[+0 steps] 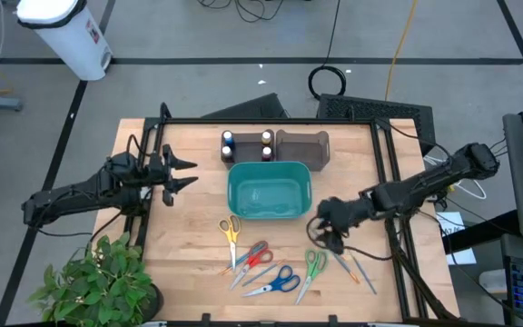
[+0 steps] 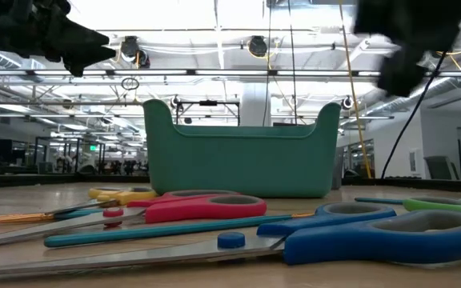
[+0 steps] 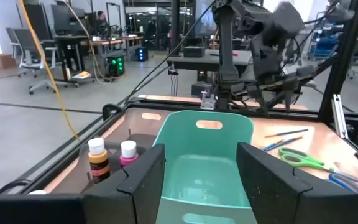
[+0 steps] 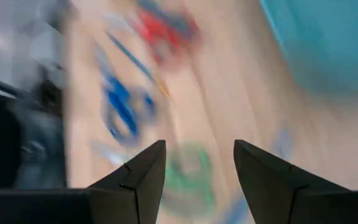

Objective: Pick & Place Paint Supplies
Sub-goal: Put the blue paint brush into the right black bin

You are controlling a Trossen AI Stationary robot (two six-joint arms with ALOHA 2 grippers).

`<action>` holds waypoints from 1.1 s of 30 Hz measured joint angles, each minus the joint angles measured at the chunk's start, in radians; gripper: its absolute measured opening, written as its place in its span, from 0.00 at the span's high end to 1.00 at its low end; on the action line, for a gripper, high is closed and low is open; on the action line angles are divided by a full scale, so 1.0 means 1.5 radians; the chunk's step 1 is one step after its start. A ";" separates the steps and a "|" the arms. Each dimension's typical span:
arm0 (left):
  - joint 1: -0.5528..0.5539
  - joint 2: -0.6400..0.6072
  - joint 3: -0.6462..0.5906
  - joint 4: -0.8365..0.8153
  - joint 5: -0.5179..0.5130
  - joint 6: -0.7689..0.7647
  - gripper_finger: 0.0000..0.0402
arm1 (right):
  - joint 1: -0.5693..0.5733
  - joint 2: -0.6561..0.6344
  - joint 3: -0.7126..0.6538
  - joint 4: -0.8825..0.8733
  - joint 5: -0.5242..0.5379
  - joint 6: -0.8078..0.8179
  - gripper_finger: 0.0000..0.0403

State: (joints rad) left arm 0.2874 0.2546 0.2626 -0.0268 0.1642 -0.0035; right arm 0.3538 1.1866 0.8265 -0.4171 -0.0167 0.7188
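Note:
Small paint bottles (image 1: 228, 143) (image 1: 267, 143) stand in a brown holder (image 1: 280, 148) at the far middle of the table; in the left wrist view an amber one (image 3: 98, 160) and a pink one (image 3: 128, 153) have white caps. Thin paintbrushes (image 1: 357, 269) lie on the wood at the near right, others (image 1: 243, 269) among the scissors. My left gripper (image 1: 187, 173) (image 3: 201, 149) is open, level, at the table's left, pointing at the teal bin (image 1: 269, 191). My right gripper (image 1: 327, 238) (image 4: 197, 168) is open, slanting down above the green scissors (image 1: 313, 265), touching nothing.
Yellow (image 1: 231, 232), red (image 1: 254, 254) and blue scissors (image 1: 278, 283) lie in front of the bin. A potted plant (image 1: 98, 282) stands at the near left corner. A black frame (image 1: 384, 182) runs along the table's sides.

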 joint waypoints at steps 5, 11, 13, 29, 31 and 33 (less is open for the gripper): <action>0.000 0.000 0.000 0.003 -0.005 0.000 0.48 | 0.095 0.000 -0.005 -0.167 0.048 0.218 0.55; 0.000 0.000 0.000 0.001 -0.005 0.000 0.48 | 0.184 0.014 -0.047 -0.192 0.098 0.369 0.55; 0.000 0.000 0.000 0.002 -0.005 -0.001 0.48 | 0.200 0.031 -0.058 -0.193 0.100 0.391 0.55; 0.000 0.000 0.000 0.001 -0.005 -0.001 0.48 | 0.229 0.178 -0.062 -0.169 0.096 0.414 0.55; 0.000 0.000 0.000 0.001 -0.005 -0.001 0.48 | 0.230 0.188 -0.061 -0.169 0.089 0.423 0.55; 0.000 0.000 0.000 0.001 -0.005 -0.001 0.48 | 0.233 0.195 -0.061 -0.170 0.077 0.437 0.55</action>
State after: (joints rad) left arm 0.2874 0.2546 0.2626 -0.0246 0.1562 -0.0048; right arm 0.7032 1.4797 0.7349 -0.6722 0.0993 1.3742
